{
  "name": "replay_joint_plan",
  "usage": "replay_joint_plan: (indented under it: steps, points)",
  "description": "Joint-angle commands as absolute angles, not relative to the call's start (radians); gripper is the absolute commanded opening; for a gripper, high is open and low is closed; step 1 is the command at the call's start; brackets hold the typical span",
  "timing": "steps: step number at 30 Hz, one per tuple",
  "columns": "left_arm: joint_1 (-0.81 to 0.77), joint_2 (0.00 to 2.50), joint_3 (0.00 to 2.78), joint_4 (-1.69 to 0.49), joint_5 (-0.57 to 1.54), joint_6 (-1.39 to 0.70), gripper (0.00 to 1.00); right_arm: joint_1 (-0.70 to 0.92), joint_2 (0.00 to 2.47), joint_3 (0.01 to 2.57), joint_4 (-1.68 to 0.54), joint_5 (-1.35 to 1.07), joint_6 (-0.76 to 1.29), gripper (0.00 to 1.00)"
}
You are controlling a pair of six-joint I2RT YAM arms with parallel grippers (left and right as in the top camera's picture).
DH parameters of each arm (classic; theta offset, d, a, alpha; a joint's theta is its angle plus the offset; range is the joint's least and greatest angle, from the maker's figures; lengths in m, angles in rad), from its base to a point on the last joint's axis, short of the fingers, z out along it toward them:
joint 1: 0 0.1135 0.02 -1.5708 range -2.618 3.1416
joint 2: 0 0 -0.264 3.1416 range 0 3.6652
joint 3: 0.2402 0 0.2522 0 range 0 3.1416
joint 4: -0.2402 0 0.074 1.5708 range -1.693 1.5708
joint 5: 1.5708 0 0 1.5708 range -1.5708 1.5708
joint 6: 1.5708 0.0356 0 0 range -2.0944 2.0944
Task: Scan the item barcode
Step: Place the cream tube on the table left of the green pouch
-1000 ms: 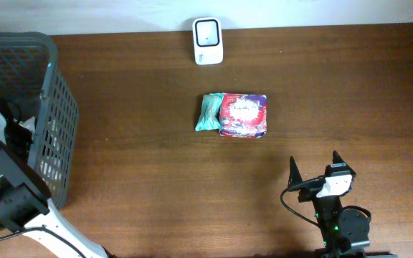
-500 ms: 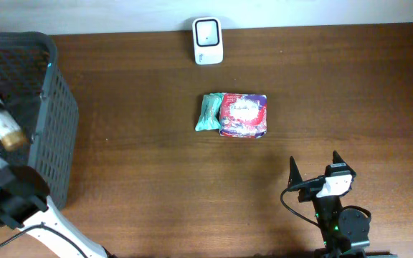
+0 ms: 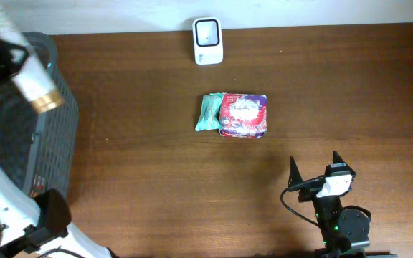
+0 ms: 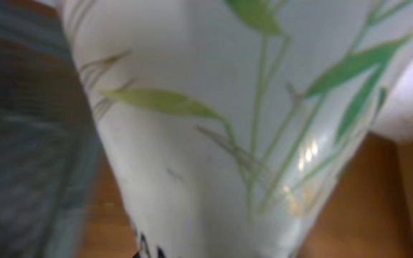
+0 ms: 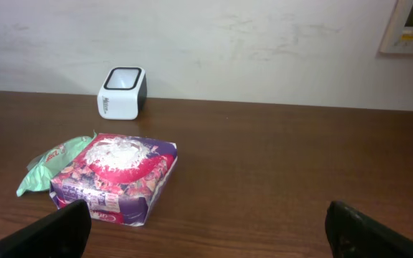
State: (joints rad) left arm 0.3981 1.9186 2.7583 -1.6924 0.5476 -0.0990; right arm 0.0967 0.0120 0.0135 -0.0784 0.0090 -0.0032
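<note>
Bottle (image 3: 29, 80): white, gold cap pointing down-right, hanging in the air over the far corner of the basket (image 3: 57, 143). Up close on the left wrist view it's a pale body with green leaf print, and it fills the frame!
Left gripper (image 3: 6, 56): clamped on the bottle, by the look of it. The fingers themselves are lost in blur, but the bottle is aloft with nothing else under it.
Right gripper (image 3: 314, 166): jaws spread wide, empty, parked at the near edge of the table (image 3: 156, 186).
Scanner (image 3: 208, 41): standing at the far edge, window up, well apart from the bottle.
Also on the table: a red-purple pack (image 3: 243, 115) touching a green packet (image 3: 208, 113), mid-table and between the scanner and the right arm.
Barcode: not visible in any view, so I can't tell which face carries it.
Risk, slip: smooth tapered body, grip looks to sit near the middle, but a fast swing could let it twist or drop.
Risk, missed read: arrive with the code turned away from the window and nothing registers.
Risk, collision: too low a path clips the basket rim.
</note>
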Motion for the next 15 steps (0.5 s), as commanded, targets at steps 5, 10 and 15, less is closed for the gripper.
replay_joint_plan:
  steps: [5, 10, 15]
  points:
    - [-0.017, 1.902, 2.484, -1.647, 0.19, -0.359, 0.0, 0.09, 0.006, 0.006, -0.082, 0.01, -0.004, 0.99]
    - [-0.247, 1.902, 2.041, -1.254, 0.072, -0.361, 0.0, 0.09, 0.006, 0.006, -0.082, 0.01, -0.004, 0.99]
    - [-0.322, 1.903, 1.702, -0.899, 0.061, -0.408, 0.02, 0.09, 0.006, 0.006, -0.082, 0.01, -0.004, 0.99]
